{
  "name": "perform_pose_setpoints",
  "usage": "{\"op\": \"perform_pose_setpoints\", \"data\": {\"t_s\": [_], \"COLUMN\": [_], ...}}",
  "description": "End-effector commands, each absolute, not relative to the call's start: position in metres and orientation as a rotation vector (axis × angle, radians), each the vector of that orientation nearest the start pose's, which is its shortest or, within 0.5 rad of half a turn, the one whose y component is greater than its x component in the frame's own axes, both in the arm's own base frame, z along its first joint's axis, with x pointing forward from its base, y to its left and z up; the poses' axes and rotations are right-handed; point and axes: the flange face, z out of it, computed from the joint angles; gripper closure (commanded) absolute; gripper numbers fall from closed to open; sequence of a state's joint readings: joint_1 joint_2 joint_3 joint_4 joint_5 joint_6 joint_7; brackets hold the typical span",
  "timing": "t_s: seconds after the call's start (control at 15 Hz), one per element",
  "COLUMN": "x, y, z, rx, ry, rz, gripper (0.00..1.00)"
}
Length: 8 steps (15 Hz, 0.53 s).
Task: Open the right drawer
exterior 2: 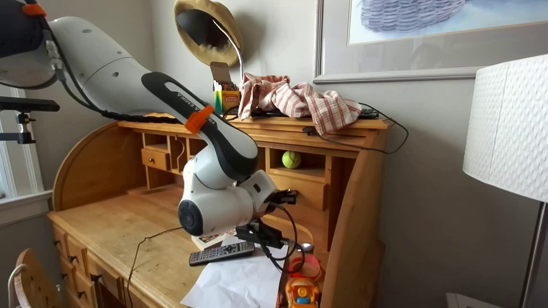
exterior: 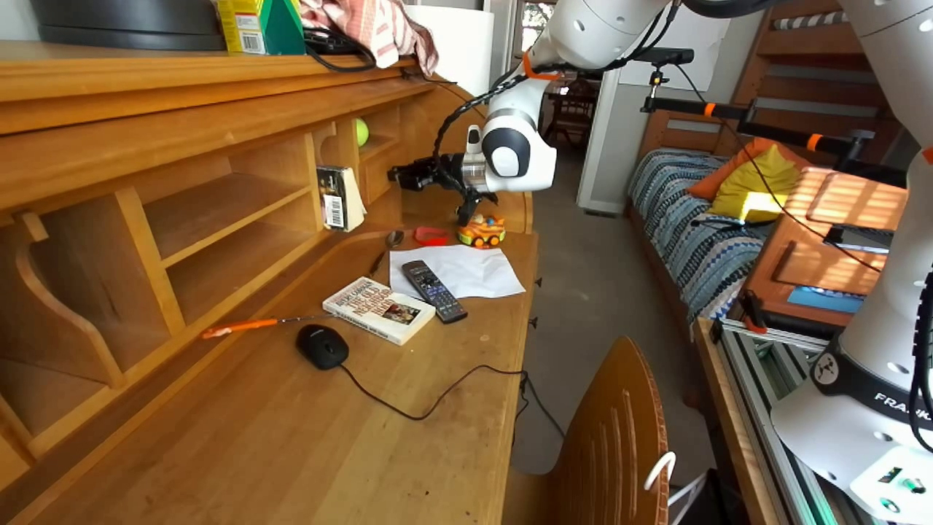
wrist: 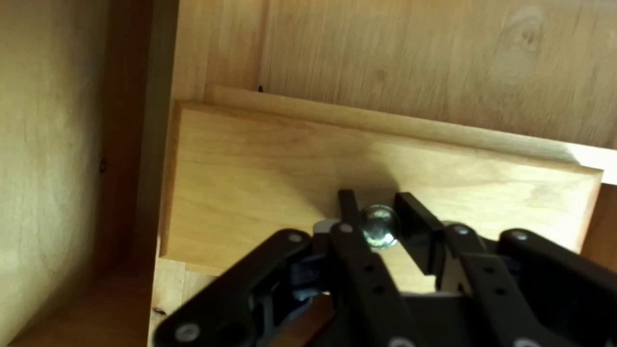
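The right drawer (wrist: 241,168) fills the middle of the wrist view. It has a plain pale wood front with a shiny round knob (wrist: 380,227). My gripper (wrist: 376,198) has its two black fingers on either side of the knob, apparently touching it. In both exterior views, the drawer (exterior: 375,175) (exterior 2: 313,193) is in the desk's hutch, below the cubby with the tennis ball. It looks close to flush with the frame. The gripper (exterior: 393,175) (exterior 2: 293,196) reaches to its front. The knob is hidden in both exterior views.
A tennis ball (exterior 2: 291,159) is in the cubby above. A book (exterior: 340,198) stands beside the drawer. On the desk lie a remote (exterior: 434,292), white paper (exterior: 474,268), another book (exterior: 379,310), a mouse (exterior: 322,346) and an orange toy car (exterior: 482,231). The desk's side panel (exterior 2: 353,222) is close by.
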<state>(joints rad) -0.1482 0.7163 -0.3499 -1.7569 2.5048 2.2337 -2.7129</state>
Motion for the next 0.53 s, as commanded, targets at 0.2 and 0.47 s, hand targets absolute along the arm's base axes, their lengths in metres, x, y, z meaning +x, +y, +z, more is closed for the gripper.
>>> {"op": "perform_pose_setpoints", "data": {"t_s": [0.2, 0.47], "x": [0.595, 0.573], "y": [-0.28, -0.287], "z": [0.19, 0.196], "rx": [-2.484, -2.498], "ry": [-0.273, -0.222], "rz": [-2.06, -2.056], "gripper": [0.94, 0.94]}}
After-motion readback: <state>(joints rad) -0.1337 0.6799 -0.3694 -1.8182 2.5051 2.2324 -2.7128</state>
